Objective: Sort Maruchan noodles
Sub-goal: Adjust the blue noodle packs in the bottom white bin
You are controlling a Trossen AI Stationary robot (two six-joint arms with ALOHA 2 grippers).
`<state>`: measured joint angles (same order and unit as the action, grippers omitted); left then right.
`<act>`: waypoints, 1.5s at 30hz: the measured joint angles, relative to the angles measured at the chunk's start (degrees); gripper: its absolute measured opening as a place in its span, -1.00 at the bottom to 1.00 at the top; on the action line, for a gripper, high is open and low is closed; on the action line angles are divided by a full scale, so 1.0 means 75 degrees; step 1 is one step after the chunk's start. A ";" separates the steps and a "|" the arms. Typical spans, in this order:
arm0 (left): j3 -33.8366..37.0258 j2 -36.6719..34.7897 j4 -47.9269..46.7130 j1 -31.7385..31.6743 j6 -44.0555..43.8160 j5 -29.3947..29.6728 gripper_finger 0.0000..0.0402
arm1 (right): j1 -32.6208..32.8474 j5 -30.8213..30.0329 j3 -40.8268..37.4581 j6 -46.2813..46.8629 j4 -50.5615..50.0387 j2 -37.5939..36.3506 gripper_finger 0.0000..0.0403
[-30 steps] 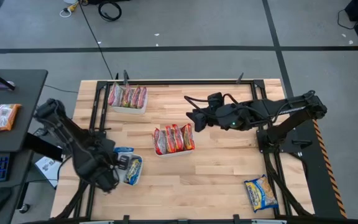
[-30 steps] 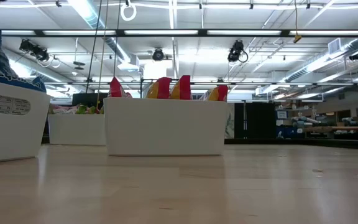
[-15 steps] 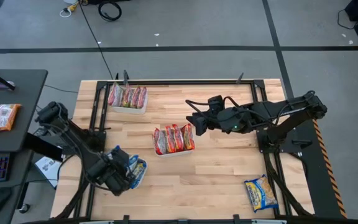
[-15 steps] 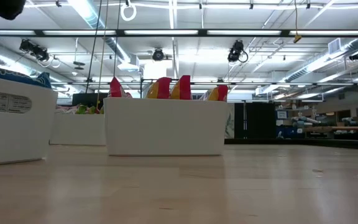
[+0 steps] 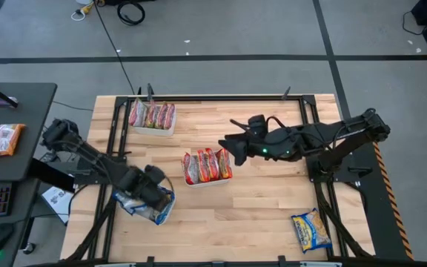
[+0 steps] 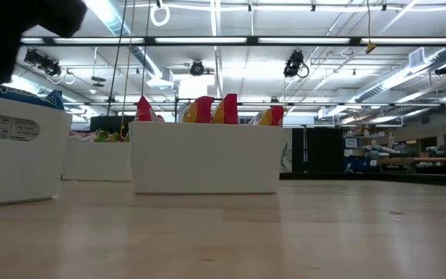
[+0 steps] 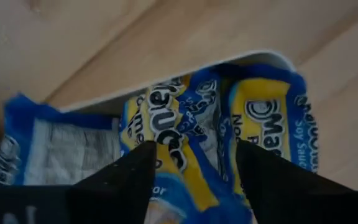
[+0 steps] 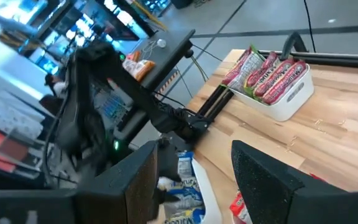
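Where the left hand [image 5: 156,199] hovers, blue packets [image 7: 210,118] half-hidden — tray rim [image 7: 166,81] cut off

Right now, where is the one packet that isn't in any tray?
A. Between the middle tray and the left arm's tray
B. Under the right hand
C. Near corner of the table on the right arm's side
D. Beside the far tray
C: in the high view the lone blue-and-yellow packet lies flat on the bare wood at the near right corner, apart from every tray.
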<state>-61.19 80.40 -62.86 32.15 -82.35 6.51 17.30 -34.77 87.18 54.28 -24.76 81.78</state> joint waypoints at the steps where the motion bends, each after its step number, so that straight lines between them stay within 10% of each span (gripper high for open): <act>1: 0.0000 -0.0123 -0.0018 -0.0120 0.0197 -0.0136 0.16 | 0.0033 0.0010 0.0000 -0.0131 -0.0004 0.0002 0.06; 9: 0.0000 -0.0910 -0.0512 0.0293 0.0104 -0.1404 0.37 | 0.0084 0.0470 0.0000 -0.1235 -0.0099 0.0003 0.06; 17: -0.0003 -0.0631 0.0246 0.0211 -0.0137 0.0513 0.51 | -0.0120 0.0904 0.0000 -0.1660 -0.0283 0.0003 0.07; 30: -0.0003 0.0997 0.0723 -0.0532 0.0576 -0.0557 0.49 | -0.0516 0.2148 0.0000 -0.1609 -0.2374 0.0003 0.07; 38: -0.0014 0.1632 0.0681 -0.0557 0.0189 -0.1250 -0.19 | -0.0589 0.2159 0.0000 -0.2313 -0.3343 -0.0028 0.06; 45: 0.0017 0.1129 0.0573 -0.0274 -0.0931 -0.0127 -0.94 | -0.0573 0.2164 0.0000 -0.2870 -0.3418 -0.0261 0.04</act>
<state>-61.06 88.87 -58.56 30.10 -89.33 5.56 13.00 -18.54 87.18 32.75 -50.40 79.82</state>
